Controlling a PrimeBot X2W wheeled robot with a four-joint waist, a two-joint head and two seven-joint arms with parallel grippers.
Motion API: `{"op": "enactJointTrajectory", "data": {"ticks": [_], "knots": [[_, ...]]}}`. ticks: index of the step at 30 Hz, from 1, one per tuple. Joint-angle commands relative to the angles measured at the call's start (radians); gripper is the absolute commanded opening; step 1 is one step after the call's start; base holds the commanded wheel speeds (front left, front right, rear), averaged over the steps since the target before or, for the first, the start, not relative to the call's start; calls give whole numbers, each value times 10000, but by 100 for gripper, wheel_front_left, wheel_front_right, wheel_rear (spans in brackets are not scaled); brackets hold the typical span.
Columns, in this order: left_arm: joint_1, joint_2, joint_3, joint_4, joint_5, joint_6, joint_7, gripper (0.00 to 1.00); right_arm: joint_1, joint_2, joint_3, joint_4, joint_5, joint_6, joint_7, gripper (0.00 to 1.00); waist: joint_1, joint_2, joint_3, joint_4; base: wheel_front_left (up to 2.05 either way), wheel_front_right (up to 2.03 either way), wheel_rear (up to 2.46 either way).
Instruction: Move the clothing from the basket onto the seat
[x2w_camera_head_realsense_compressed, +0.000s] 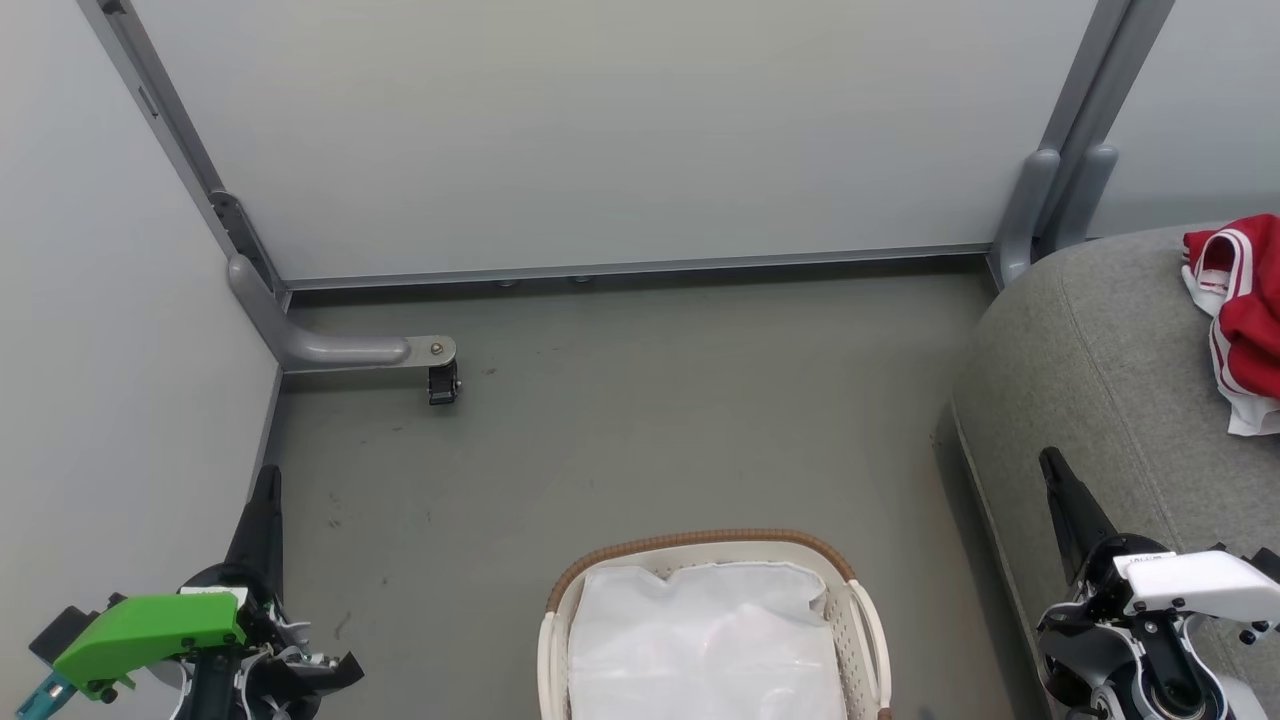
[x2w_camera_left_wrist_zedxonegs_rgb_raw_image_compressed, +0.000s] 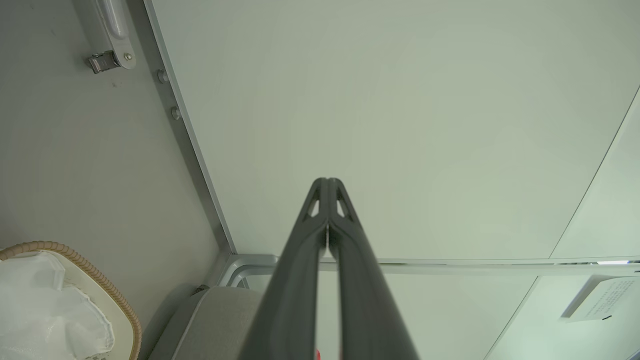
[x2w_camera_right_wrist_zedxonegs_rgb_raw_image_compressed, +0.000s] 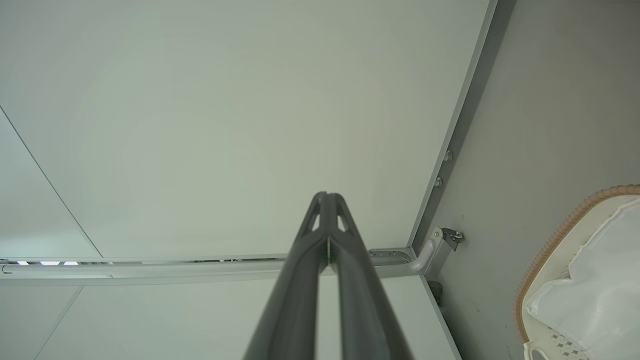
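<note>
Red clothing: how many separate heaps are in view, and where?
1: a red clothing heap on the seat, cut by the head view's right edge; it may be more than one garment. The basket shows a white sheet, which could hide more.

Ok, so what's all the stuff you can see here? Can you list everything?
Bright red sports clothing with white stripes: one heap, red and white, on the seat, far right.
Large grey woven-fabric seat: one, grey, right side.
Oval cream plastic basket with brown woven-look rim: one, cream and brown, on the floor, bottom middle.
Crinkly white sheet: one, white, inside the basket.
Small black caster wheel: one, black, under a grey metal frame foot, left.
Pale wall panels: several, pale grey, behind and at the left.
Left gripper: one, dark fingers shut, lower left.
Right gripper: one, dark fingers shut, lower right, by the seat.
</note>
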Motion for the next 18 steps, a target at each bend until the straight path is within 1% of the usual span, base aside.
{"op": "enactJointTrajectory", "data": {"ticks": [1,18], "knots": [[-105,27,30,-24,10,-53,37,0,-81,-63,-26,-38,35,-7,28,0,0,91,0,0,0,0,0],[-105,25,30,-25,12,-53,37,0,-80,-63,-26,-38,36,-7,28,0,0,91,0,0,0,0,0]]}}
